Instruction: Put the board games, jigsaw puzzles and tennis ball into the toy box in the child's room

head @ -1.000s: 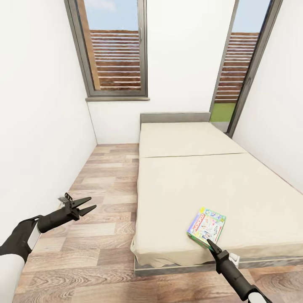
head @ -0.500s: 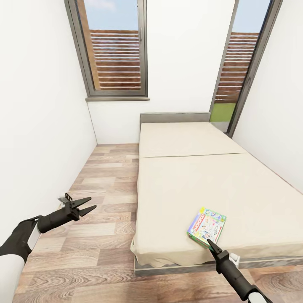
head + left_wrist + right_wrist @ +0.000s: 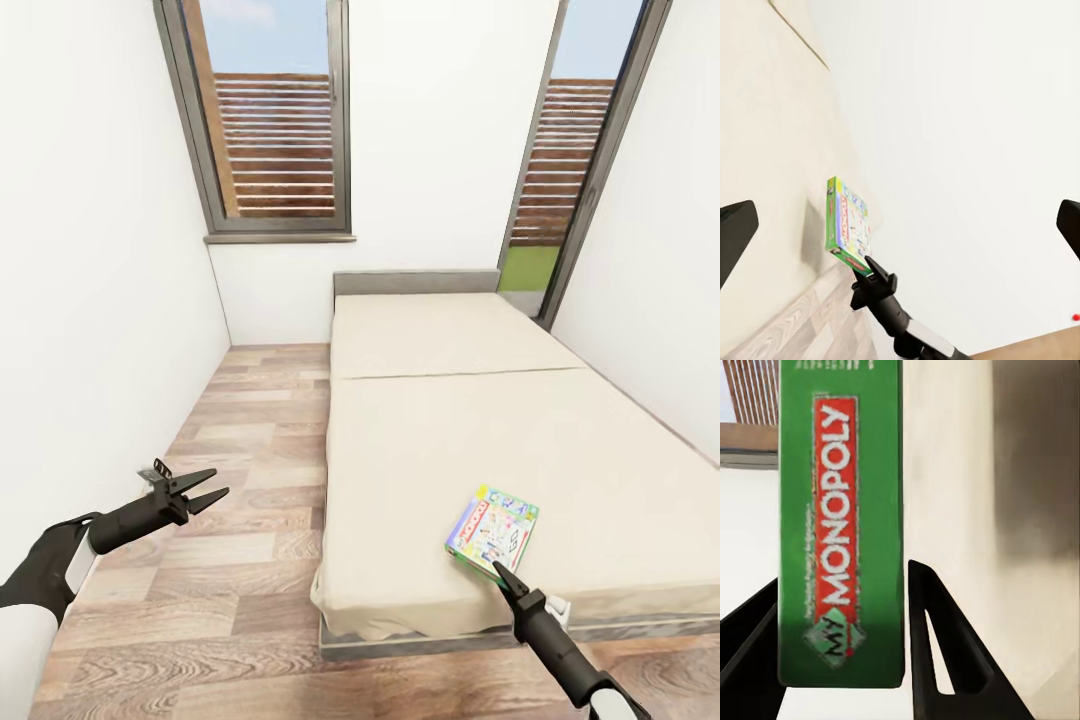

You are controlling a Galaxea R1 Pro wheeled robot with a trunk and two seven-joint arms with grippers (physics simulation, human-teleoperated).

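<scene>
Your right end effector point(image 3: 499, 572) grips the board game point(image 3: 492, 531) at the bed's point(image 3: 480, 430) near edge.
Its fingers point(image 3: 945, 652) straddle the box's green side, closed on it, with the box tilted up off the mattress. Your left end effector point(image 3: 212, 493) hangs spread wide above the wood floor point(image 3: 240, 480), well apart from it.

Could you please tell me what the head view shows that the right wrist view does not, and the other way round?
Head view alone: the whole bed with its grey headboard, the wooden floor, and the left gripper open over that floor.
Right wrist view alone: the box's green edge with the red "My Monopoly" band, standing between the right gripper's fingers.
Both: the board game near the mattress's front edge, the right gripper at its near edge, and a window.
</scene>
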